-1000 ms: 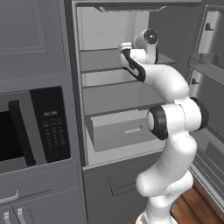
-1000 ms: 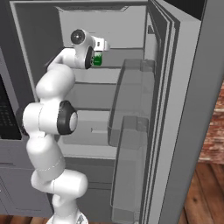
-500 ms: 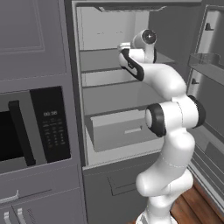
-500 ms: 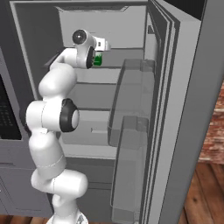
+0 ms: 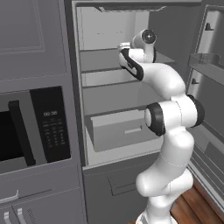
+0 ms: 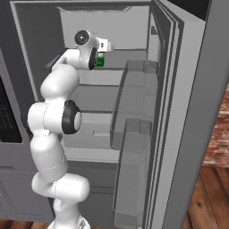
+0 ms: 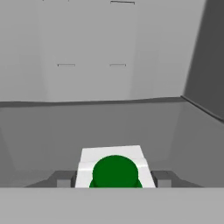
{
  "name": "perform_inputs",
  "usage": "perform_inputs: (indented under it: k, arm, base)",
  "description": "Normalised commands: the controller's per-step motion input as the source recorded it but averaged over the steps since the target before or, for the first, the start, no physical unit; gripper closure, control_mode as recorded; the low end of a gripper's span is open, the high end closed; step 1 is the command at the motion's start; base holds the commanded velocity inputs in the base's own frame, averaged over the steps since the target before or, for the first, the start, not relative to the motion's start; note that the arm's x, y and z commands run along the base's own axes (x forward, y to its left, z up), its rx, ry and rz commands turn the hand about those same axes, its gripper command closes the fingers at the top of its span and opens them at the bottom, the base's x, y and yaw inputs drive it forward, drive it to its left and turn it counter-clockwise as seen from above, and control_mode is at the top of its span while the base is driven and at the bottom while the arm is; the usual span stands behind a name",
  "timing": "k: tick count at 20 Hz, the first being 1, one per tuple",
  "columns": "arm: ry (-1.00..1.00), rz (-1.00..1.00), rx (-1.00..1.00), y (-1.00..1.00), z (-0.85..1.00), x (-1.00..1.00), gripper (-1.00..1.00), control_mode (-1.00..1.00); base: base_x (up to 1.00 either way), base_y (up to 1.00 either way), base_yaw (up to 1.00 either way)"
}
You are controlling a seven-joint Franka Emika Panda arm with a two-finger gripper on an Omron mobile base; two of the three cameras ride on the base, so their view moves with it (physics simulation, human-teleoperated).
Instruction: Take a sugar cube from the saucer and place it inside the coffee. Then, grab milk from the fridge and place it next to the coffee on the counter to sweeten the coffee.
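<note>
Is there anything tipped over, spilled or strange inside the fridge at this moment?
Nothing stands out. The milk stands upright on an upper shelf of the fridge, with the claw on either side of it. No spill shows, and the drawer looks straight.

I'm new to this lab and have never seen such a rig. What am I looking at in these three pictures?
It is a rendered kitchen. The white jointed machine is a robot arm on a base that can drive; it reaches into the open fridge. Two pictures come from cameras on the base, behind the arm to its left and right. The third comes from a camera on the hand, looking along the gripper. That view shows the milk, white with a green cap, between the two dark fingertips, seemingly on the upper shelf. The right base view shows its green label at the hand. Whether the fingers already squeeze it, I cannot tell. Left of the fridge is a black-fronted microwave.
</note>
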Motion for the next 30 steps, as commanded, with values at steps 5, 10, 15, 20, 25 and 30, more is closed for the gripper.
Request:
perform_inputs:
  k: [5,10,15,20,25,30]
  arm:
    - [0.00,0.00,0.00,0.03,-0.04,-0.21,1.00,-1.00]
    - [0.00,0.00,-0.01,0.22,0.00,-0.56,1.00,-1.00]
    - [0.00,0.00,0.00,0.12,0.12,-0.98,1.00,-1.00]
    - [0.00,0.00,0.02,0.00,0.20,-1.00,1.00,-1.00]
    - [0.11,0.00,0.00,-0.01,-0.10,-1.00,1.00,-1.00]
    - [0.26,0.00,0.00,0.00,-0.41,-1.00,1.00,-1.00]
  base:
    - [0.00,0.00,0.00]
    - [0.00,0.00,0.00]
    - [0.00,0.00,0.00]
    - [0.00,0.00,0.00]
    - [0.00,0.00,0.00]
    - [0.00,0.00,0.00]
